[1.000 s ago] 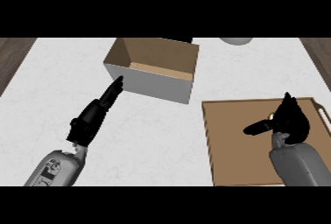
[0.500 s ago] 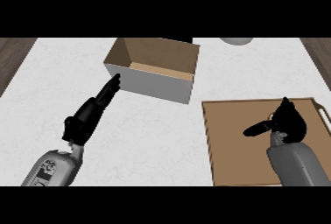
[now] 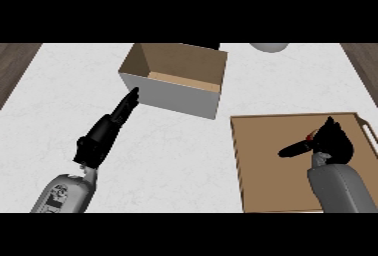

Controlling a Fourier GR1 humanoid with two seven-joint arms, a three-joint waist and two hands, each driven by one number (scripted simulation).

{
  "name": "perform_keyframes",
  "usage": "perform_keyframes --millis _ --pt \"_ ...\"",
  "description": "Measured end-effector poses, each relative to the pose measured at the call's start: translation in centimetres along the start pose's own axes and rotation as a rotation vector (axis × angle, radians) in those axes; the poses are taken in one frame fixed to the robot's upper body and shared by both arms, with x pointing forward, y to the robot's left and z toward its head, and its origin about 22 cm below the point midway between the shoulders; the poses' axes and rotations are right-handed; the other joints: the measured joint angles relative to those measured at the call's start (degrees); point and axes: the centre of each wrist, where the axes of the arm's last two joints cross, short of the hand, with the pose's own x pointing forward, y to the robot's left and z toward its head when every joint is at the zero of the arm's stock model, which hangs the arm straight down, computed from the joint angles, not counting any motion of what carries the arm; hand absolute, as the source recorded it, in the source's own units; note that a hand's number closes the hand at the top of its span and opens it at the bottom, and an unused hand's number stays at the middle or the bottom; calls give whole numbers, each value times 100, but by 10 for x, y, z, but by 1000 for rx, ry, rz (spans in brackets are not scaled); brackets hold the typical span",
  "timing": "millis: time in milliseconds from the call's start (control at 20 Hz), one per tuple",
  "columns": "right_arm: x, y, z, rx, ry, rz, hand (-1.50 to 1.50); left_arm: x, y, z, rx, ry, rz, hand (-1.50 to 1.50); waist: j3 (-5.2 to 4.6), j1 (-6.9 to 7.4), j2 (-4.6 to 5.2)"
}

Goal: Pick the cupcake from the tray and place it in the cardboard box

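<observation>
Black right hand (image 3: 332, 142) is staying over the flat brown tray (image 3: 273, 165), fingers curling round a mostly hidden red-flecked cupcake (image 3: 311, 135), not yet lifting

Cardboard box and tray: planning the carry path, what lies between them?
Head view shows only bare counter between the cardboard box and the tray.

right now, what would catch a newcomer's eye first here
The open cardboard box at the counter's far middle, with the left hand stretched straight toward its near-left corner. Then the right hand over the brown tray at right, a red speck showing beside it.
</observation>
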Motion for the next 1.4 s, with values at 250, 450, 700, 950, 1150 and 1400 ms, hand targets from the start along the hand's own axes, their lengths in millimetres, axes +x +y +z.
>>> perform_keyframes --millis 250,450,700,950,1150,1400 --pt "0 5 -8 21 7 -4 150 7 -4 -2 -8 2 4 0 -30 13 -27" --pt "1 6 -11 11 1 12 150 5 0 0 -3 2 7 0 -28 13 -31" --pt "3 6 -9 -58 -22 58 150 -1 -7 0 2 5 2 0 -24 9 -35" --pt "54 37 69 -101 -361 189 150 5 -13 -5 -49 -15 3 0 -68 273 -10" --pt "92 48 142 -154 -674 268 150 10 -22 -12 -109 -34 -5 0 -40 651 51" --pt "113 51 223 -236 -928 272 150 14 -24 -17 -114 -34 -3 0 5 695 60"
